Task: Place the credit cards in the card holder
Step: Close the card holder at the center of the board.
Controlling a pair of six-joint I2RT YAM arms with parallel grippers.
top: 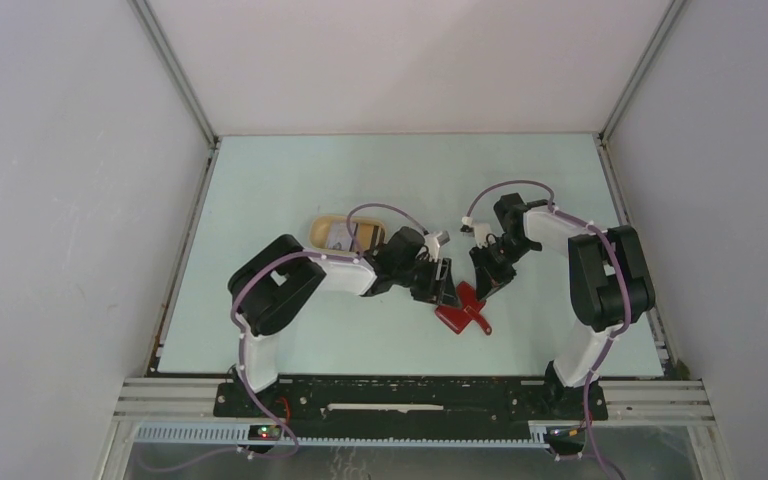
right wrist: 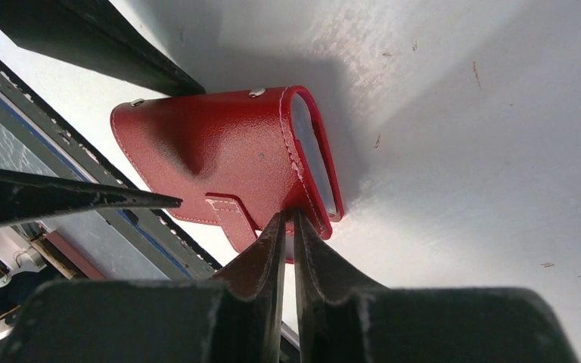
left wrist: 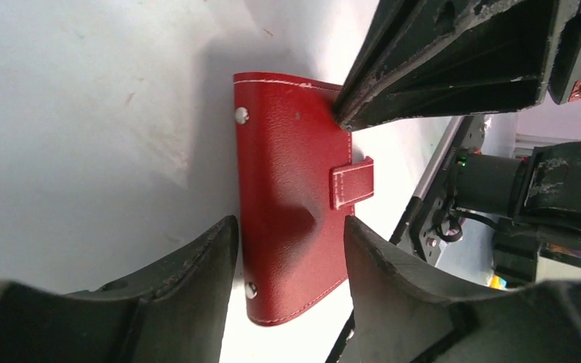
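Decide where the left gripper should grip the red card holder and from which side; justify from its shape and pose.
Take the card holder across its spine and strap-side long edges, from above. It lies flat, closed and thin, so probably only those edges give purchase. The open left gripper straddles them; the right gripper pinches one cover corner.

One red card holder [top: 457, 318] on the bench [top: 260, 180], just the one. One tan dish [top: 320, 222], with cards [top: 341, 236] inside, too small to count. Two end effectors: the left end effector [top: 447, 290] and the right end effector [top: 483, 294].
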